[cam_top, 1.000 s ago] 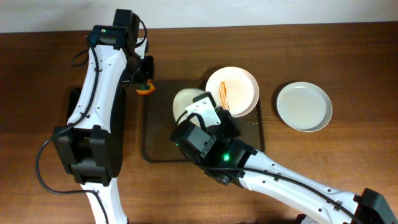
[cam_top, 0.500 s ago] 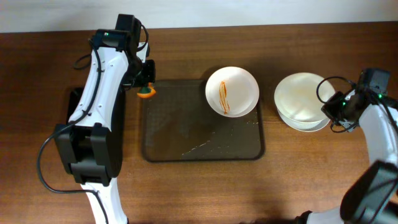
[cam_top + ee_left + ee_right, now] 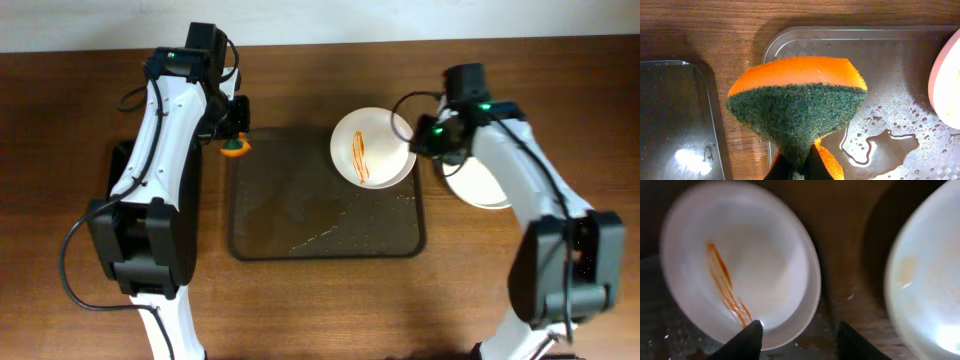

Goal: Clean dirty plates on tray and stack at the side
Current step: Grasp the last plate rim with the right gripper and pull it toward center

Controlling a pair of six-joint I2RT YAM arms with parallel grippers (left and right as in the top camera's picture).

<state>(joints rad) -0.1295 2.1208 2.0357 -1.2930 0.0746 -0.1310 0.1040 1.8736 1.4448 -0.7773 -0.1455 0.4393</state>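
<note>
Over the last half second the right arm has swung in from the far side of the clean stack (image 3: 492, 186) to the gap between it and the tray (image 3: 300, 225), while the left arm has held its place. At the tray's 10 o'clock corner the left gripper (image 3: 799, 169) is clenched on the orange-and-green sponge (image 3: 797, 102), which hangs scourer-side up well above the wet tray floor, beside a dark bin (image 3: 677, 115). At the tray's 1 o'clock corner sits the one dirty plate (image 3: 372, 147), an orange sauce streak (image 3: 360, 158) across it. The right gripper (image 3: 799, 330) is released, its fingers spread to either side of the plate's rim at 3 o'clock. The stack lies off the tray at 3 o'clock, partly hidden. I judge the work nearly done: this last plate needs scrubbing and stacking.
</note>
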